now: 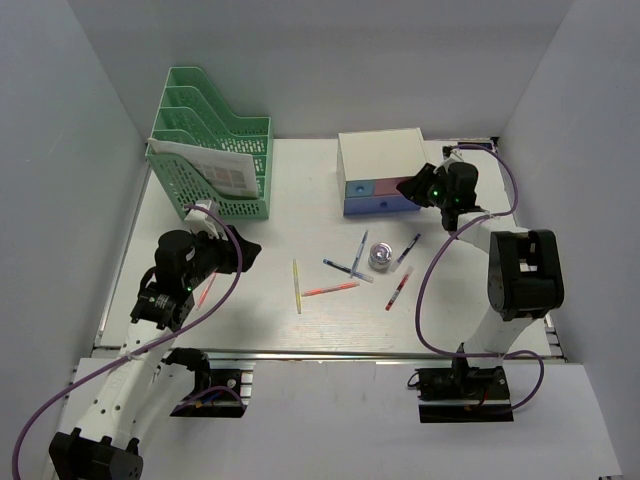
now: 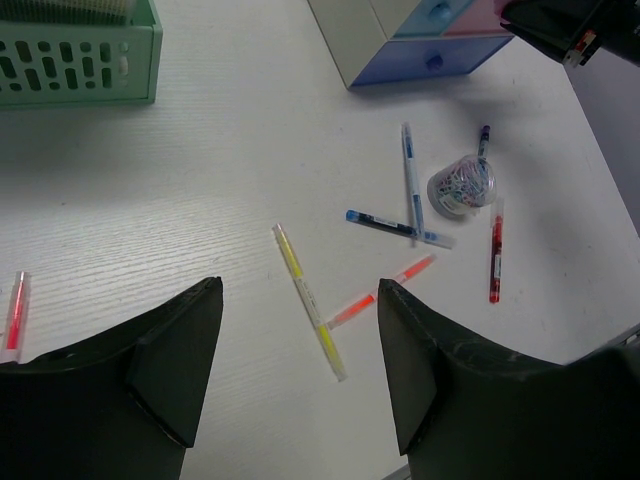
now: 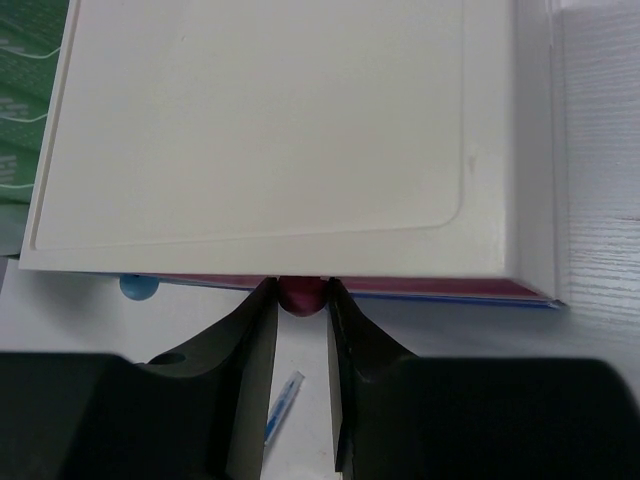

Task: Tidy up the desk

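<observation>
Right wrist view: my right gripper [image 3: 302, 290], nearly closed, pinches the small round pink knob [image 3: 302, 298] of the white plastic drawer box [image 3: 270, 130]; next, probably, a straight outward pull opens it.

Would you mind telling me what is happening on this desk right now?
The right gripper is closed around the pink knob of the small drawer box at the back of the desk; the drawer looks shut. The left gripper hovers open above the desk, holding nothing. Several pens and a small jar of paper clips lie loose in the middle.
</observation>
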Robot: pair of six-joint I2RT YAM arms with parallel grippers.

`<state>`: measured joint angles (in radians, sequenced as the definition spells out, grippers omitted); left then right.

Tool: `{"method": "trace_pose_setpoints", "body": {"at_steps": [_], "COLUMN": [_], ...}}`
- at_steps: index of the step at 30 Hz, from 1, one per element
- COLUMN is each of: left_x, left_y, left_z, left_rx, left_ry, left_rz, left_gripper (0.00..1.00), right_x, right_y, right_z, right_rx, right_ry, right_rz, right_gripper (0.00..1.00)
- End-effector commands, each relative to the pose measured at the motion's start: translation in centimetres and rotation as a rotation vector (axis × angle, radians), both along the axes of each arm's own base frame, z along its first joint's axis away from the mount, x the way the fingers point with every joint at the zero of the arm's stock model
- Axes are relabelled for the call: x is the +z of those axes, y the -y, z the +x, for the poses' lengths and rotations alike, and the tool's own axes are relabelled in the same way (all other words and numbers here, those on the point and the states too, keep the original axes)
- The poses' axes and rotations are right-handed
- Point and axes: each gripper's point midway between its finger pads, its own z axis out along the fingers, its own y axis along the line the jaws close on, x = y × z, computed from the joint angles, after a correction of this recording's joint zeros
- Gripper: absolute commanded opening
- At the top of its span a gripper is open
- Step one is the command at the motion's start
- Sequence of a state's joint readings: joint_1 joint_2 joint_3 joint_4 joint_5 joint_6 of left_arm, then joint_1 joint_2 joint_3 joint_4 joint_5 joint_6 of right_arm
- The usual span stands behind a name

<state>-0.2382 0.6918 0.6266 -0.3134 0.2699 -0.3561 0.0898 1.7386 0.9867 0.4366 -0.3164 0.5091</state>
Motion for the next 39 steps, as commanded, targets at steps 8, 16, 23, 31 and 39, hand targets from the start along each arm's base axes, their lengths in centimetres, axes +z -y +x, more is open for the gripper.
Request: {"method": "trace_pose_setpoints", "body": {"at_steps": [8,16,23,31,39], "left_x": [-0.2,-0.2,-0.5,-1.5,-3.5], "left_y": [-0.2,-0.3,-0.9,-1.7,-3.1], "left_z": [-0.1,0.0,0.2,0.7,1.4], "left_rx": [0.008,0.016,0.052,0.102,0.185], "left_ry": [0.002,0.004,-0.006,-0.042,-0.091], "left_rz": [0.012,0.016,0.032,0.057,0.101], "left_gripper": [0.73,0.73,0.73,0.73,0.73], "right_x": [1.1,0.8,0.4,-0.5,-0.1], "right_y": [0.5,0.8,0.7,0.9,0.8], "right_z": [-1.3,-4.0,-6.0,-7.6,-8.6], "right_rx": [0.011,0.014,0.019,0.019,0.041], "right_ry": [0.078,0.069,0.054,0.034,0.044], "right_rz": [0.01,0.011,0.02,0.01,0.022], "right_gripper": [0.08,0.08,0.08,0.07,0.55]}}
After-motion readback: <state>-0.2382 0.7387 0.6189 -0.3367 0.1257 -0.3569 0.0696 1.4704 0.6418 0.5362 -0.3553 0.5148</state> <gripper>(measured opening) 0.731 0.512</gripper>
